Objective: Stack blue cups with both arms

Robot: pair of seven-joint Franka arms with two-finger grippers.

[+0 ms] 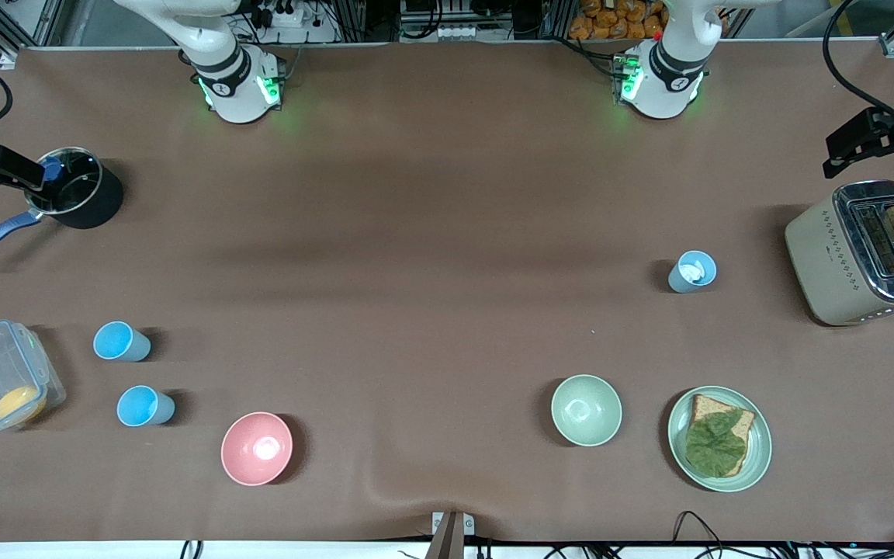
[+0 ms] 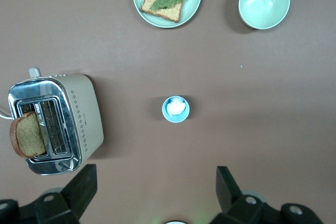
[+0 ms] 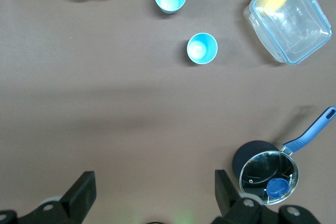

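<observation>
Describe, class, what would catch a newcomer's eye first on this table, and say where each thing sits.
Three blue cups stand out: two sit together toward the right arm's end beside a clear plastic box, and one stands alone by the toaster toward the left arm's end. Nearer the front camera, a pink bowl and a pale green bowl draw the eye. Both grippers, left and right, hang open above the table.
</observation>
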